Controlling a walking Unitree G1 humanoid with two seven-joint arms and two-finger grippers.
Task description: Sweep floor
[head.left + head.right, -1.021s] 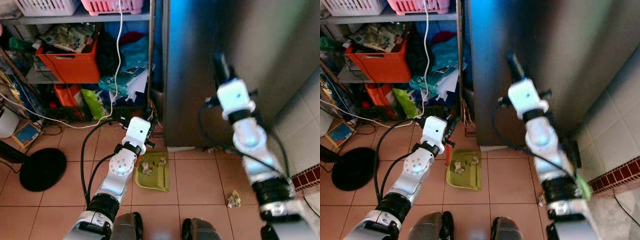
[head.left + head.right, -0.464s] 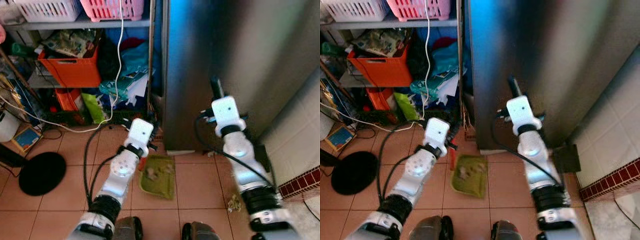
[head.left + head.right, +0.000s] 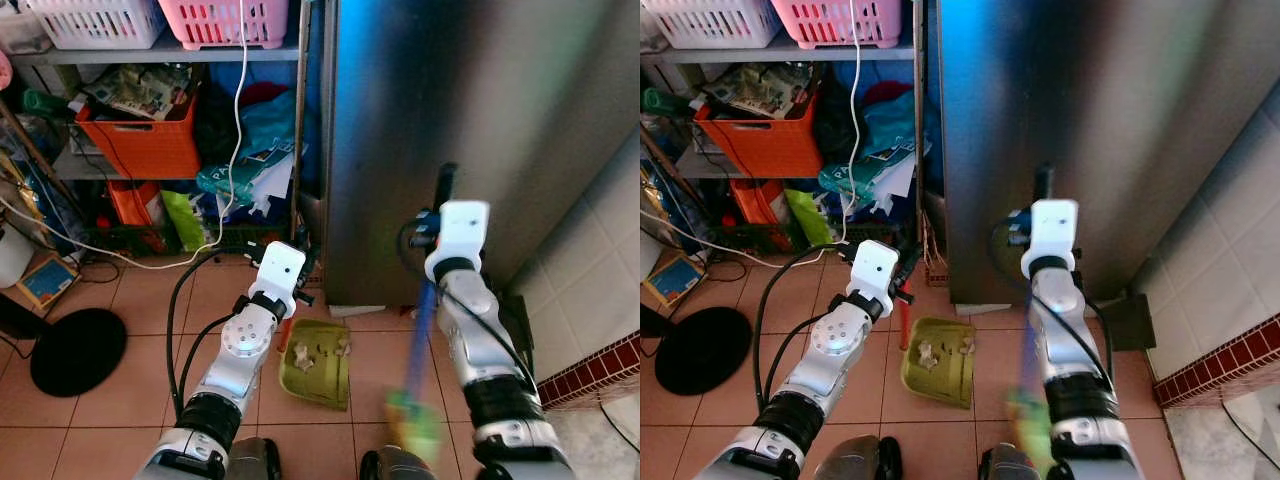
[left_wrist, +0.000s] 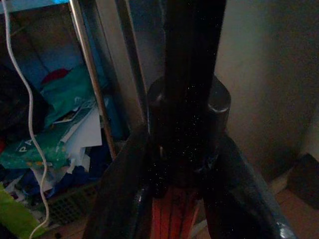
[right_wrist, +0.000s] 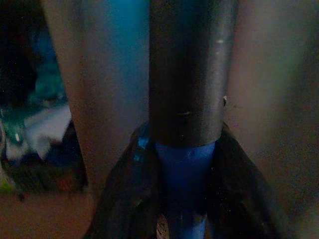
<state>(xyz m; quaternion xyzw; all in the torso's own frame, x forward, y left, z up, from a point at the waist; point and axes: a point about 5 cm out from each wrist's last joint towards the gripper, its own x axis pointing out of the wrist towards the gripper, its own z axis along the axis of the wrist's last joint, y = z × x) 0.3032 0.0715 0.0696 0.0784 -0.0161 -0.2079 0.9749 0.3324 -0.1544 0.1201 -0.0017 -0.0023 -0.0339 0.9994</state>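
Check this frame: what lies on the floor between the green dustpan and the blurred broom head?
Bare terracotta floor tiles separate the dustpan from the broom head, seen in the left eye view. Crumpled scraps sit inside the dustpan.

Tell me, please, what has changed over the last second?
The right pincer has swung the blue-handled broom inward; its blurred green head now sits near the green dustpan. The left pincer still holds the dustpan's red handle, scraps still inside.

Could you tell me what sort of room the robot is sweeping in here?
Probably a home utility or kitchen corner: a tall steel fridge-like appliance stands on a terracotta tile floor, beside cluttered storage shelves holding laundry baskets and an orange crate.
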